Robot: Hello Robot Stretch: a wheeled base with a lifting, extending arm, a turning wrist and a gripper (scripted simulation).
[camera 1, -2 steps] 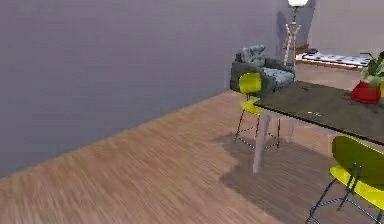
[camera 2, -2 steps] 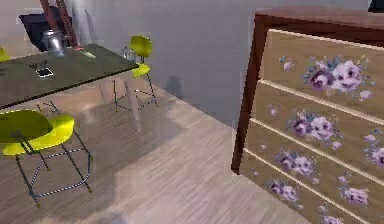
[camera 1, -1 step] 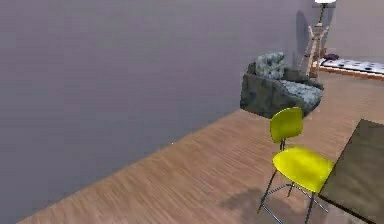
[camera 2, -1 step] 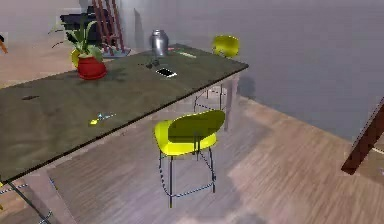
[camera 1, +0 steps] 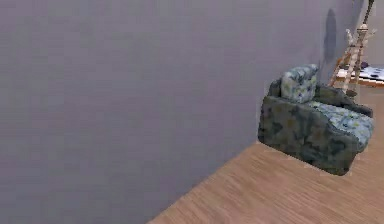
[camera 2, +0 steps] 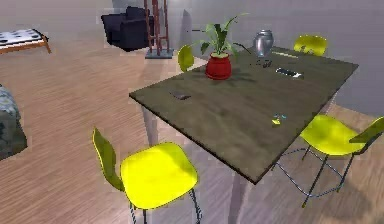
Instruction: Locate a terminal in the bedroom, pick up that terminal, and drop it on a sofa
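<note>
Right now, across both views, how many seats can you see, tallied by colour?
Yellow-green moulded chairs around the dark wooden table: 4
Dark upholstered armchair: 1
Blue-grey mottled fabric armchair: 1
Total: 6

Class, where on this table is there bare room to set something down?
The table's middle is bare, bordered by the potted plant, a small dark item and a tiny object near the front edge. The far end is crowded: plant, grey jar, flat device.
</note>
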